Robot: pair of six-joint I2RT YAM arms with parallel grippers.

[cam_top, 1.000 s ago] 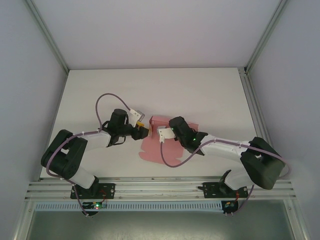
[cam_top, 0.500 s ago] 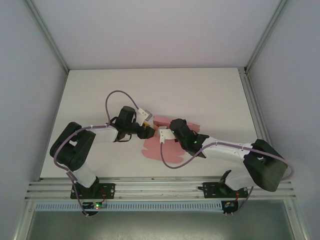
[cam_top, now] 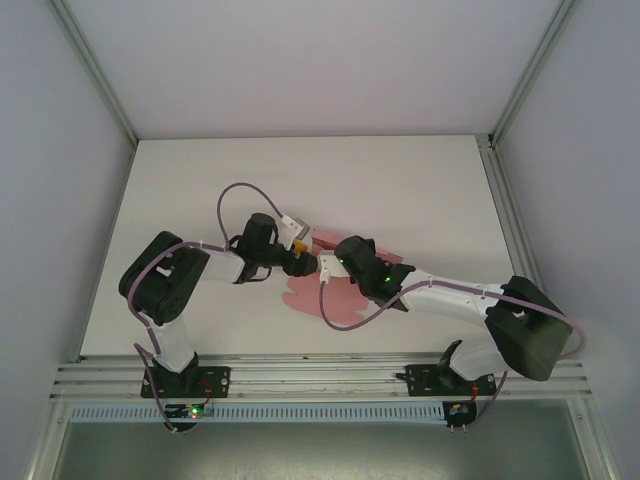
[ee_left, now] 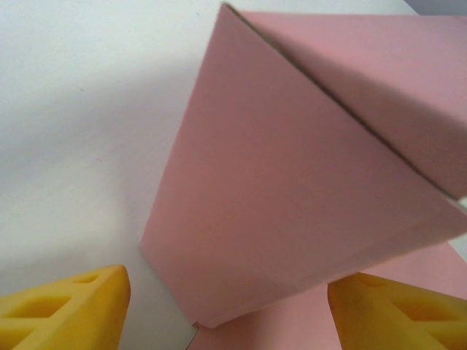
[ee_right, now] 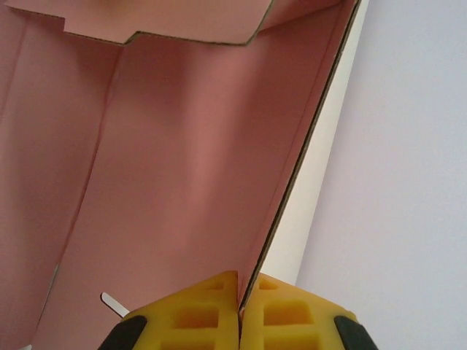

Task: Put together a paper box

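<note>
Close in front of the arm bases, the paper box point(cam_top: 303, 296) lies partly folded on the white bench point(cam_top: 420, 190), about midway between the two arms. The right gripper point(ee_right: 239, 306) is pinched tight on the edge of one upright pink wall, its yellow fingers point(ee_right: 197, 313) meeting on the card. The left gripper point(ee_left: 226, 312) faces it from the left, jaws wide apart and holding nothing. A raised panel stands just ahead of its fingertips. Beyond, the bench runs to the far wall.
</note>
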